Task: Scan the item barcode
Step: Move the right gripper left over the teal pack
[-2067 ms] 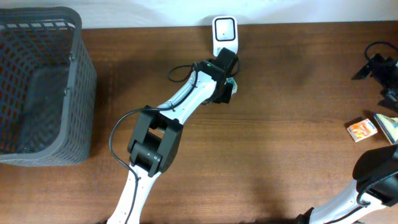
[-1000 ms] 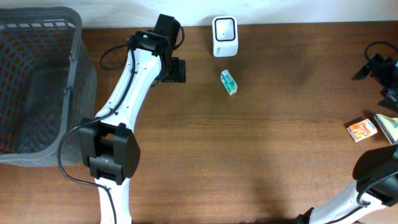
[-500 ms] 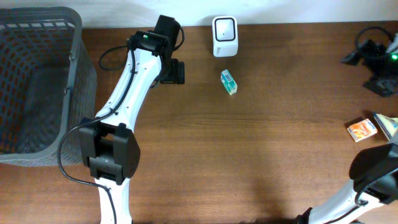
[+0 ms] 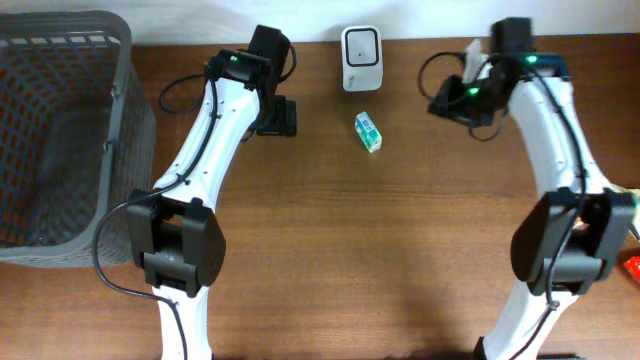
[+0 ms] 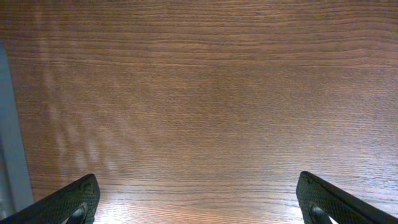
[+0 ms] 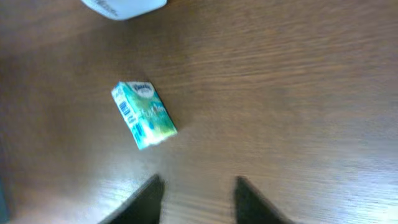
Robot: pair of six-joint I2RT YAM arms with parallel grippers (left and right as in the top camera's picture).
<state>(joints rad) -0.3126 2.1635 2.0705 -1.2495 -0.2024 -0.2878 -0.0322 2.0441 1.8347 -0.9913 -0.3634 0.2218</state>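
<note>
A small green-and-white carton (image 4: 368, 131) lies flat on the wooden table just in front of the white scanner (image 4: 360, 58). My left gripper (image 4: 278, 117) hovers to the left of the carton. It is open wide, and the left wrist view shows only bare wood between the fingers of that gripper (image 5: 196, 179). My right gripper (image 4: 450, 105) hangs to the right of the scanner, apart from the carton. In the blurred right wrist view the carton (image 6: 143, 114) lies ahead and to the left of the right gripper (image 6: 199, 180). Its fingers stand narrowed with nothing between them. The scanner's base (image 6: 124, 6) shows at the top edge.
A dark grey mesh basket (image 4: 140, 130) fills the table's left end. A small red item (image 4: 633, 265) peeks in at the right edge. The table's back edge runs just behind the scanner.
The left arm left the carton by the scanner and drew back left, then held still. The right arm swung in from the far right to beside the scanner, and its fingers narrowed.
</note>
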